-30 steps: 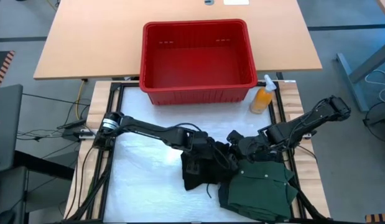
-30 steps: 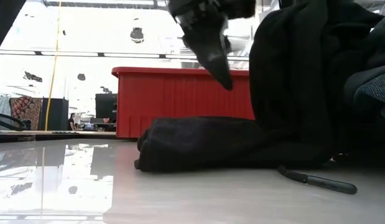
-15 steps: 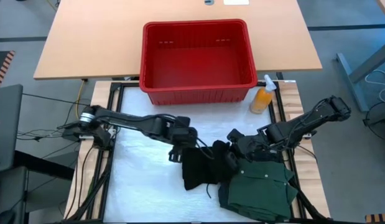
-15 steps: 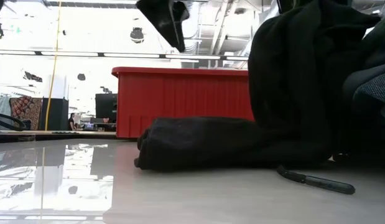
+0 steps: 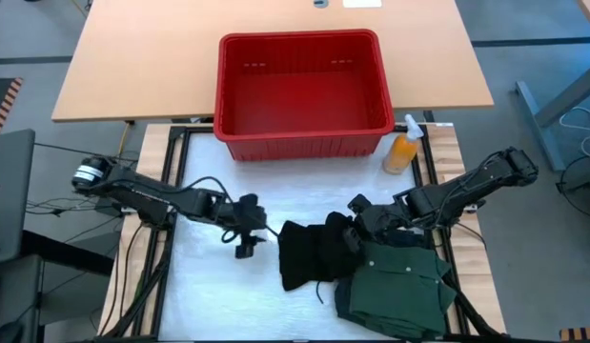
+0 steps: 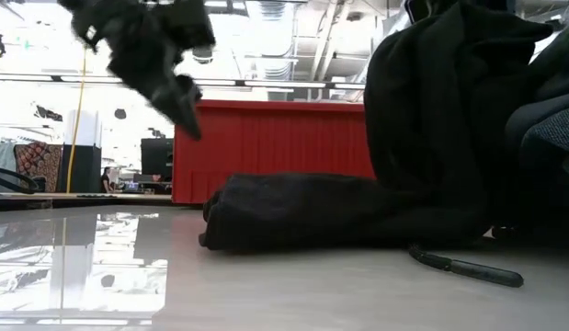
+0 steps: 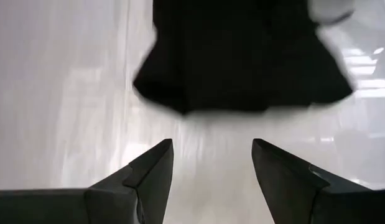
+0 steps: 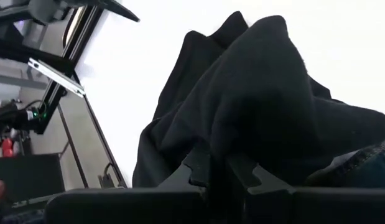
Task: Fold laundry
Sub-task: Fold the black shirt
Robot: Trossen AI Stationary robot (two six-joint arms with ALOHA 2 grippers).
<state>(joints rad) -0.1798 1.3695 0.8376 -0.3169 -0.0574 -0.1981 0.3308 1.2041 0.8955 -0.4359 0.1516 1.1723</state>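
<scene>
The right pincer is clenched on a fold of the black garment, lifting its edge beside the green shirt. The left pincer, released and empty, hangs above the white desk just left of the garment. The red basket stands behind them.

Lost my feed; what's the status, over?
Left gripper open, empty, beside the black garment. Right gripper shut on black garment, lifting a fold. Green shirt lies alongside. Nothing blocking.
</scene>
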